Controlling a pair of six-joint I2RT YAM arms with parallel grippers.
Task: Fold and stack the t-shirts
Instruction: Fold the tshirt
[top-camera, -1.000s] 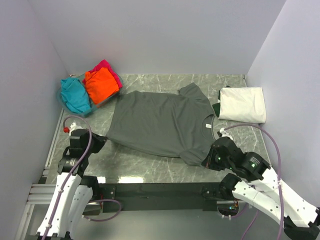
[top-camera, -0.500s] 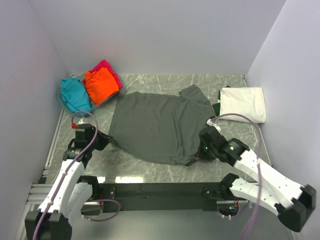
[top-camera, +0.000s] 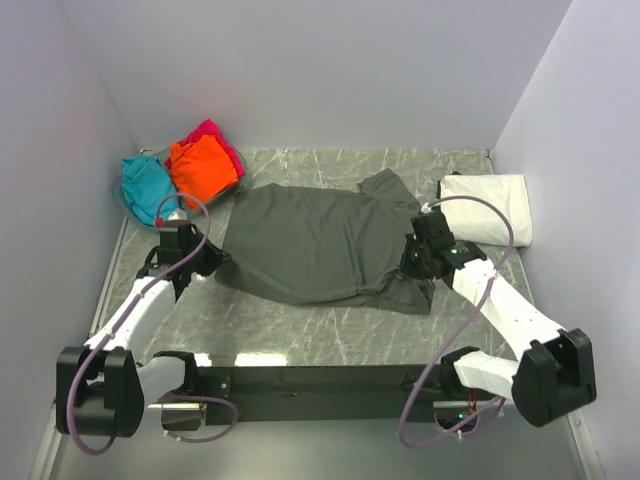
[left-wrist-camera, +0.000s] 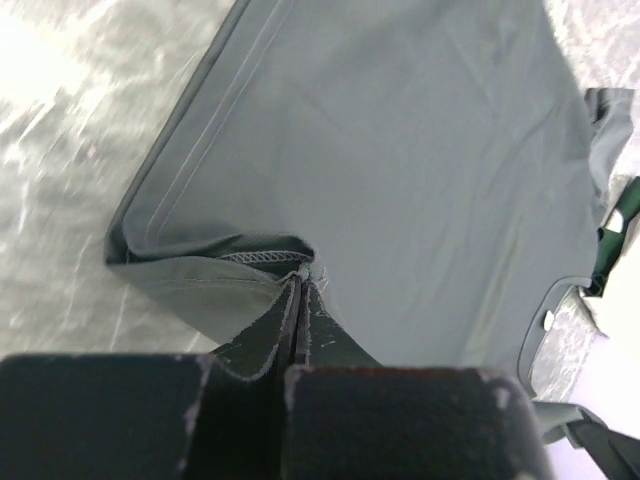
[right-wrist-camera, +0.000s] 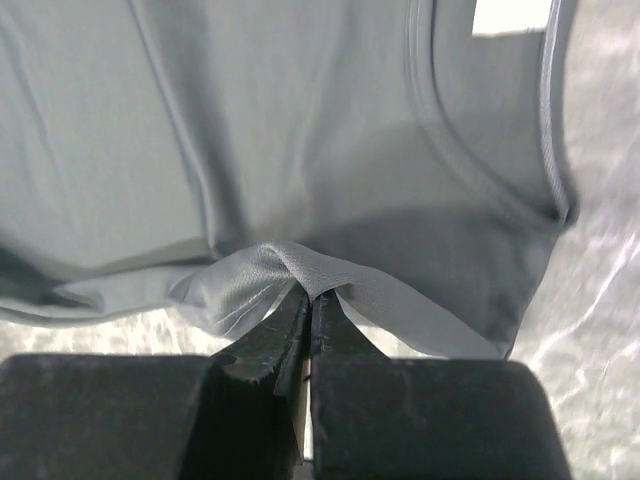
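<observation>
The dark grey t-shirt (top-camera: 320, 240) lies on the table (top-camera: 300, 335), long axis left to right. The left gripper (top-camera: 205, 262) pinches its near-left hem corner and the right gripper (top-camera: 412, 262) a fold by the near sleeve. The cloth lies beyond both.

Magenta t-shirt (top-camera: 215, 132) mostly hidden under orange t-shirt (top-camera: 200, 168); neck label (right-wrist-camera: 510, 15) cut by top edge, right wrist view; dark grey t-shirt (right-wrist-camera: 300, 120) overruns frame.

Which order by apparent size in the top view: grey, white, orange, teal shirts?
1. grey shirt
2. white shirt
3. orange shirt and teal shirt: too alike to rank.
</observation>
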